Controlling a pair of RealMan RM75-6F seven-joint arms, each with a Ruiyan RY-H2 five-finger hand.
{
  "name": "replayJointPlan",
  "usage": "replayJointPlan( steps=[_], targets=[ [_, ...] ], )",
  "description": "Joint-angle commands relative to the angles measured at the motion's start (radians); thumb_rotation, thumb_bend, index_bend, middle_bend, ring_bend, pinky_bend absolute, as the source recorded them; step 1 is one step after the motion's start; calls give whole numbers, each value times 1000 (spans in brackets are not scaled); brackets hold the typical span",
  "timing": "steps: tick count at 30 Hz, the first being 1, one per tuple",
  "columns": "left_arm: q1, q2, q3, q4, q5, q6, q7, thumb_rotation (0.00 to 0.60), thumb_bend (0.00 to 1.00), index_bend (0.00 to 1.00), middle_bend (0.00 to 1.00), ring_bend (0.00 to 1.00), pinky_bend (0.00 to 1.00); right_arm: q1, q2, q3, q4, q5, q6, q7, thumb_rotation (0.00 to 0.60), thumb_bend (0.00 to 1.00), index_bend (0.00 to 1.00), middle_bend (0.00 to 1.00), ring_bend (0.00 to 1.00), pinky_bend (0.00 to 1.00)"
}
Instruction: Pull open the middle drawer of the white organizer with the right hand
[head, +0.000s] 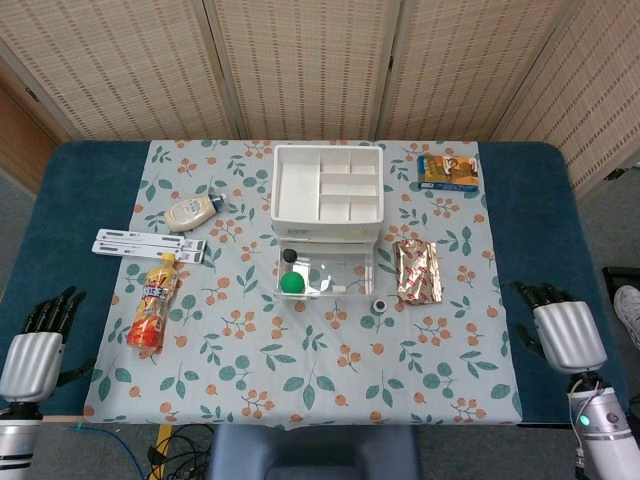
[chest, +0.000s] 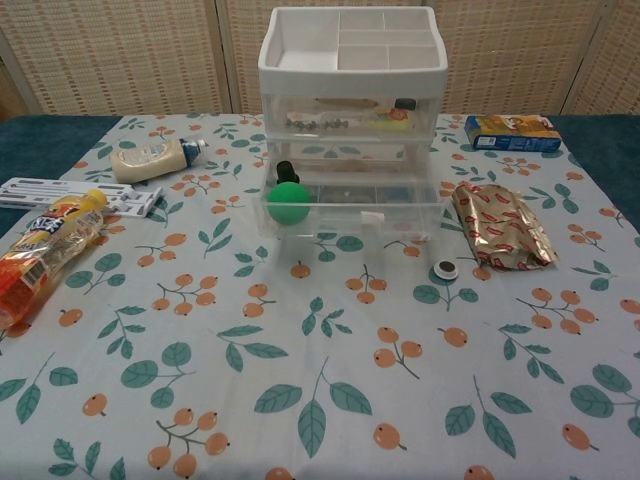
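Observation:
The white organizer (head: 327, 186) (chest: 351, 50) stands at the back middle of the floral cloth. One clear drawer (head: 328, 273) (chest: 355, 208) sticks out toward the front, holding a green ball (head: 291, 283) (chest: 289, 201) and a small black object. My right hand (head: 568, 335) hovers over the blue table edge at the front right, far from the drawer, fingers apart and holding nothing. At the front left corner sits my left hand (head: 35, 352), also empty with its fingers spread. Neither hand shows in the chest view.
A foil packet (head: 417, 270) (chest: 500, 226) and a small round cap (head: 380, 304) (chest: 445, 269) lie right of the drawer. A blue box (head: 448, 170) sits back right. On the left are a mayonnaise bottle (head: 193, 212), white strips (head: 148, 244) and an orange bottle (head: 155, 301).

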Motion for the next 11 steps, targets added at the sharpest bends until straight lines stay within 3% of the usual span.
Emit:
replayJointPlan(
  steps=[1, 11],
  targets=[
    [-4, 4, 4, -17, 7, -3, 14, 600, 136, 81, 67, 103, 109, -31, 13, -1, -5, 4, 21, 23, 600, 301, 8, 109, 50, 171],
    [-1, 12, 12, -71, 30, 17, 52, 600, 136, 81, 67, 103, 109, -114, 18, 10, -8, -18, 73, 78, 600, 301, 0, 98, 33, 147]
  ],
)
